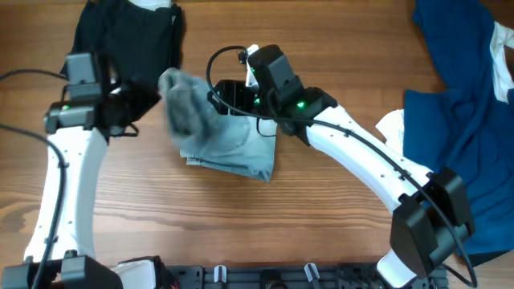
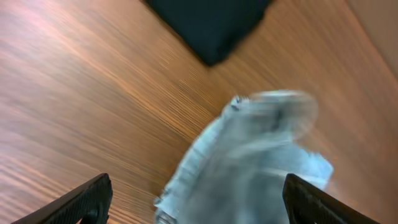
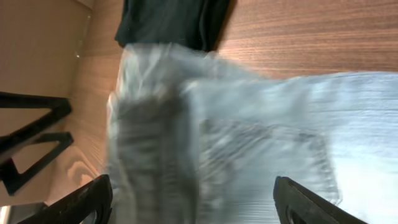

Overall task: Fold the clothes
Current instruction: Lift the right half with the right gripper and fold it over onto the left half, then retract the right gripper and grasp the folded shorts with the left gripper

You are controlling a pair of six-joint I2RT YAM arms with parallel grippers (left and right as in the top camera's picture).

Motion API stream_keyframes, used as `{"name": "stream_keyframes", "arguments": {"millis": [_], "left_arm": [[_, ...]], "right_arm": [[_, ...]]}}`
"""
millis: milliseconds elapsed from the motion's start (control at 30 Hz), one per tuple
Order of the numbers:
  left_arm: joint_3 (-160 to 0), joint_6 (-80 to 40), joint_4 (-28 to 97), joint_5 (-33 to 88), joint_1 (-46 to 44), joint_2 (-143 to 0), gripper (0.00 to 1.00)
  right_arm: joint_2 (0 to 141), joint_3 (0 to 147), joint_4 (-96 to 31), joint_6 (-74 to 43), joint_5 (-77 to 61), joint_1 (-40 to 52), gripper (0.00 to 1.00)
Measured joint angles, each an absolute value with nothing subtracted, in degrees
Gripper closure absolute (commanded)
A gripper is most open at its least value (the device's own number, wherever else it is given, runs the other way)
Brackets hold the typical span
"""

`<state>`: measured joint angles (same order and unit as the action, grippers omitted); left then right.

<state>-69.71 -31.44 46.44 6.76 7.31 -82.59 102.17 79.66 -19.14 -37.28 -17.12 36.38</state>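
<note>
The pale blue denim shorts lie partly folded at the table's middle. Their left flap is raised and blurred by motion. My left gripper is just left of that flap. In the left wrist view its jaws are wide open, with the shorts ahead between them. My right gripper is over the shorts' upper edge. Its jaws are wide open above the blurred denim. A black garment lies at the back left. Dark navy garments lie at the right.
The black garment's corner shows in the left wrist view and in the right wrist view. A white cloth peeks out by the navy pile. The right arm stretches across from the front right. Bare wood table lies in front.
</note>
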Motion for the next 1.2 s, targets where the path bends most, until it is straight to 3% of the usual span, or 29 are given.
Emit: {"name": "stream_keyframes", "arguments": {"millis": [367, 700, 1200], "left_arm": [[-69.71, -29.98, 48.73, 6.70, 6.26, -83.07, 0.11], [-69.69, -26.17, 54.35, 4.93, 3.92, -94.48, 0.00], [-69.69, -22.28, 47.51, 9.06, 3.90, -109.65, 0.00]], "right_arm": [[97.73, 79.77, -29.28, -31.55, -20.36, 25.19, 0.13], [96.25, 79.88, -40.01, -22.46, -23.86, 11.73, 0.09], [96.25, 79.88, -41.58, -17.65, -23.99, 9.06, 0.04]]}}
